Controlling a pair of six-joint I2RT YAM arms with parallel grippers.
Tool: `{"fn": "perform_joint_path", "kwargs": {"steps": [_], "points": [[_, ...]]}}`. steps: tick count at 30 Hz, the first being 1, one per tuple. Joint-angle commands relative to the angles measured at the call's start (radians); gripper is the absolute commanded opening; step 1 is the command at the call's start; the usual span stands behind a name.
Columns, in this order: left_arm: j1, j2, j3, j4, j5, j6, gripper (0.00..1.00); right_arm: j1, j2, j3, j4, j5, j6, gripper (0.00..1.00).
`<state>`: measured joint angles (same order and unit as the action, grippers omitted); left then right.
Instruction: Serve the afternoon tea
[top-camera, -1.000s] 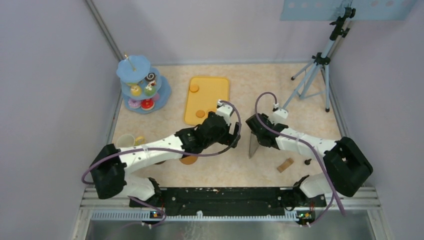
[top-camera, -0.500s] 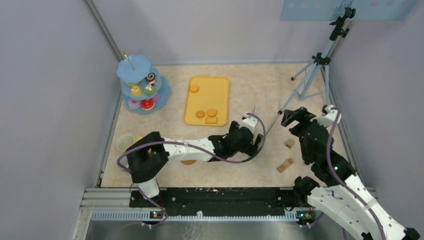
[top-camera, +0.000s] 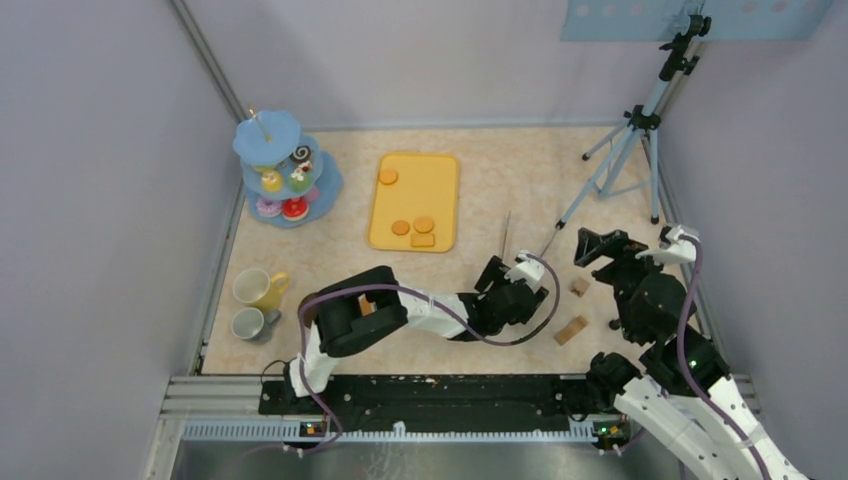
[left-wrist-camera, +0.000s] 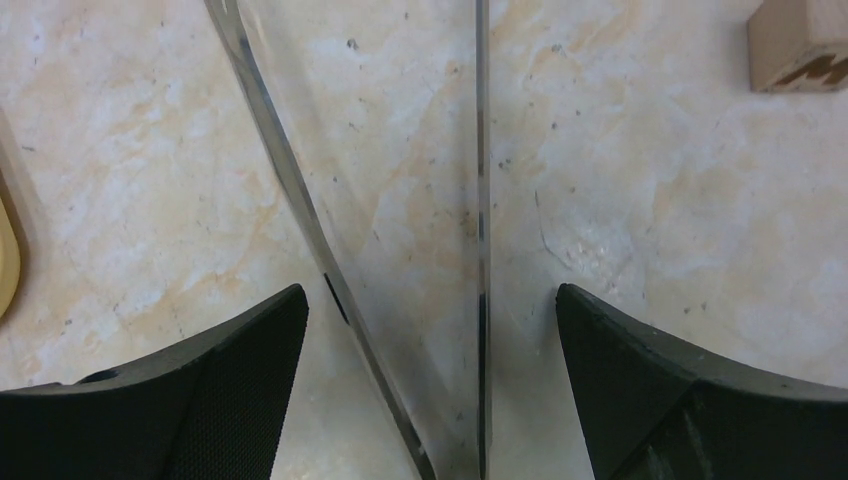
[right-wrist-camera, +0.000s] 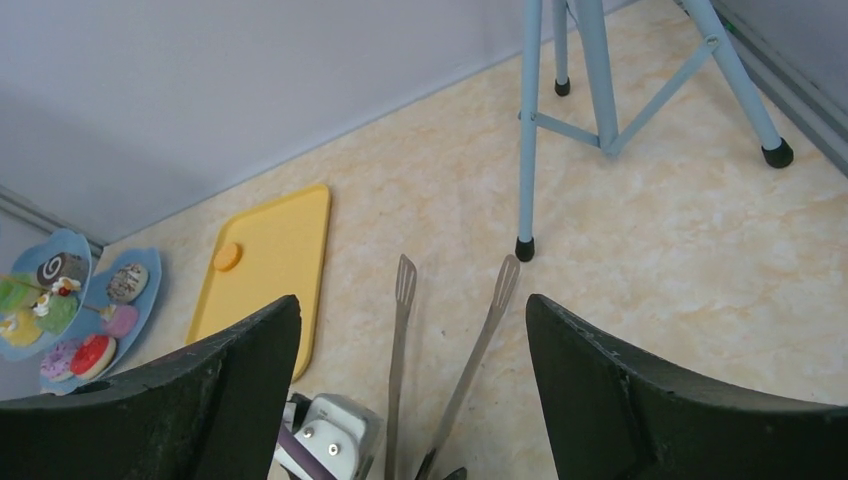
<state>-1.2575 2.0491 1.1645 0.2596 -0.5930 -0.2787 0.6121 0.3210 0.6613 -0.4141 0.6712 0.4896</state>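
My left gripper (top-camera: 495, 275) is open and low over the table at the hinge end of the long metal tongs (top-camera: 505, 235). In the left wrist view its fingers (left-wrist-camera: 430, 295) straddle both tong arms (left-wrist-camera: 482, 200) without touching them. My right gripper (top-camera: 598, 245) is open, empty and raised to the right; its wrist view (right-wrist-camera: 412, 300) looks down on the tongs (right-wrist-camera: 400, 330). Orange biscuits (top-camera: 412, 230) lie on the yellow tray (top-camera: 440, 175). Toy cakes and doughnuts (top-camera: 283, 195) sit on the blue tiered stand (top-camera: 268, 135). The yellow mug (top-camera: 255, 288) and grey-white mug (top-camera: 248, 324) stand at the left. A brown coaster (top-camera: 366, 306) peeks out under my left arm.
Small wooden blocks (top-camera: 579, 286) (top-camera: 571, 330) lie right of the left gripper; one shows in the left wrist view (left-wrist-camera: 800, 45). A blue tripod (top-camera: 625, 150) stands at the back right, one foot (right-wrist-camera: 524, 248) by the tong tips. Walls close in on the left, back and right.
My left arm has stretched right and its gripper now straddles the tongs' hinge end. My right arm has left the tongs, drawing back right and rising. The mugs are uncovered.
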Motion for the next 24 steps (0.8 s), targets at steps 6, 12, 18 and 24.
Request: {"fn": "perform_joint_path", "kwargs": {"steps": [6, 12, 18, 24], "points": [[0.004, 0.108, 0.004, 0.226, -0.060, 0.119, 0.89, -0.005, -0.003, -0.003, -0.009, -0.035, 0.003, 0.80], [0.007, 0.087, -0.022, 0.257, -0.069, 0.155, 0.70, -0.005, -0.004, 0.003, -0.040, -0.050, 0.016, 0.77], [0.025, -0.040, -0.016, 0.135, -0.033, 0.142, 0.61, -0.005, -0.035, 0.000, -0.056, -0.039, 0.019, 0.76], [0.110, -0.193, 0.054, -0.182, 0.110, 0.073, 0.56, -0.005, -0.034, -0.008, -0.035, -0.041, 0.018, 0.76]]}}
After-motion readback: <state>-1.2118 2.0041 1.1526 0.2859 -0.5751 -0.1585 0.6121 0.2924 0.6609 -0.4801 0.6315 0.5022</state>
